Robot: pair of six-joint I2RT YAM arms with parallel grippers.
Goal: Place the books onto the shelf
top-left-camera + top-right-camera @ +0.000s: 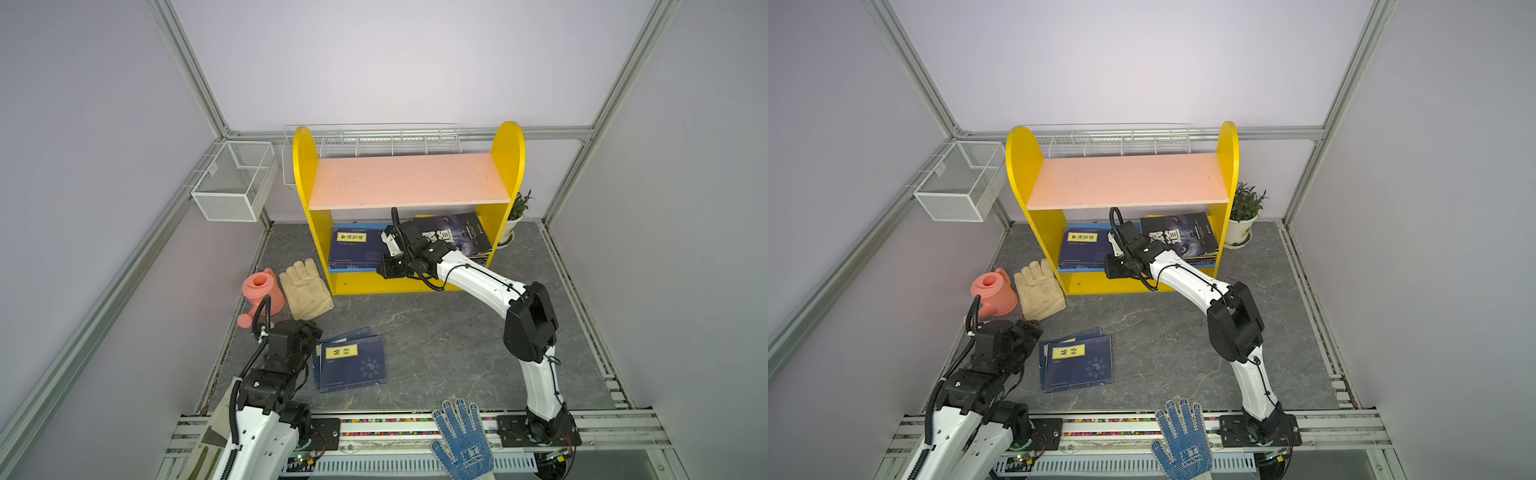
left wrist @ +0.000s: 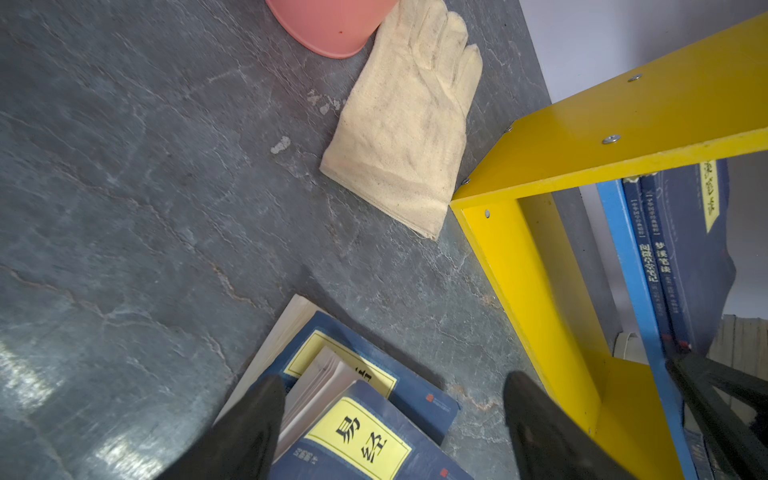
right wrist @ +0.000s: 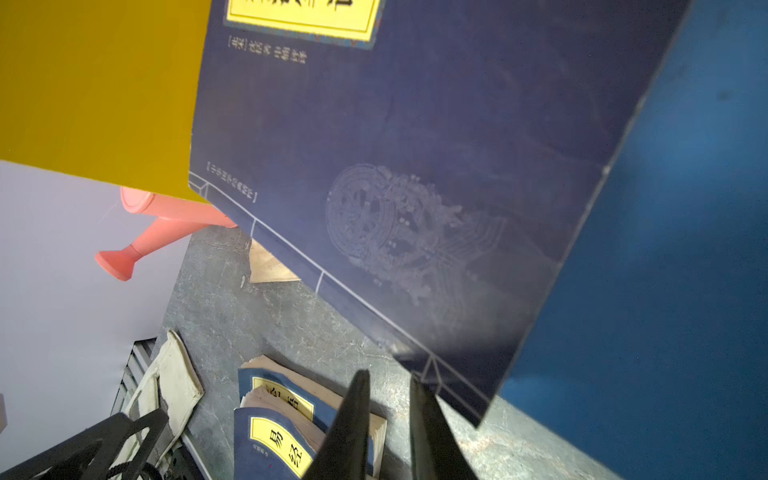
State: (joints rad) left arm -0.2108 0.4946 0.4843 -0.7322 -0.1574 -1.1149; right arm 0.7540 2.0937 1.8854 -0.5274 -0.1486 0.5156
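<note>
Top views: right tool (image 1: 384,268) sits at the front of the lower tier of the two-tier shelf with yellow round-topped side panels (image 1: 305,166), under its pink upper board (image 1: 409,183). If I lift before backing out, the wrist hits that board. Left tool (image 1: 311,334) hovers just beside the navy paperbacks with yellow labels (image 1: 353,361) lying on the dark marbled desk (image 1: 436,332). If I send both arms to the shelf together, they clash.

Count:
- one shelf
- two piles on its lower tier: a navy shelved pile (image 1: 1081,245) on the left and a black book with big white characters (image 1: 1183,232) topping the right one, whose depth I can't tell
- one cream cloth glove (image 1: 305,289)
- one pink plastic watering can (image 1: 262,291)
- one blue-dotted knit glove (image 1: 461,440)
- one small potted plant (image 1: 1246,203)

Left wrist: left tool is wide open and empty, fingers (image 2: 257,415) straddling the desk pile. Two navy books there, the top one skewed with its pages fanned. I'd likely pinch loose pages or drag both. Two navy spines show on the shelf.

Right wrist: right tool is nearly closed, just a slit with nothing in it. Its tips are at the corner of the top shelved navy book (image 3: 415,187). That corner seems to overhang the blue lower board (image 3: 665,249), so pulling back could snag it and tip it off.
</note>
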